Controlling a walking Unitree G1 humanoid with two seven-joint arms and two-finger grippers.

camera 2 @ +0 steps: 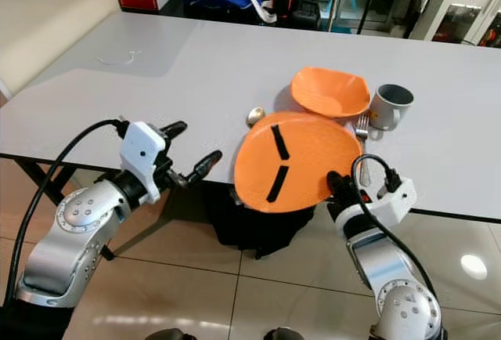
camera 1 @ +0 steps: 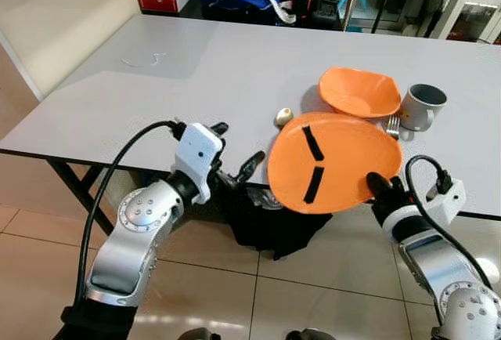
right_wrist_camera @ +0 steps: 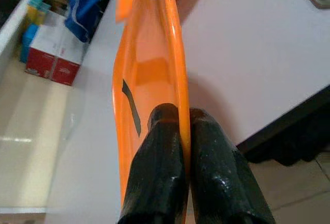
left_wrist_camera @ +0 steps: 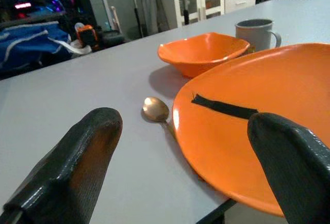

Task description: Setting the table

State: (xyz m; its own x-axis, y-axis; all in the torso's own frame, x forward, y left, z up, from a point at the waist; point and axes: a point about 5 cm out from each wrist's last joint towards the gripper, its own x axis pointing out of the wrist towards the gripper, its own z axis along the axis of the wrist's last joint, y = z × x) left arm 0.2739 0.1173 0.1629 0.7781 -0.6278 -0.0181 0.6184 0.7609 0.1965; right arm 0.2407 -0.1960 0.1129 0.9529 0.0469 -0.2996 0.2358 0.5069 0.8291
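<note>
orange plate (camera 1: 333, 160), tilted over the near edge of the table (camera 1: 196, 74), pinched at its rim by the right end effector (right_wrist_camera: 181, 131). likely stiff, light, slick; better gripped deeper on the rim. left end effector (camera 2: 188, 152) spread wide, empty, beside it.

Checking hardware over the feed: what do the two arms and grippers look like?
Both arms are silver metal with round bolted joints. The left gripper and right gripper each have two long black fingers. A white wrist module sits behind each, and a thick black cable loops into it.
</note>
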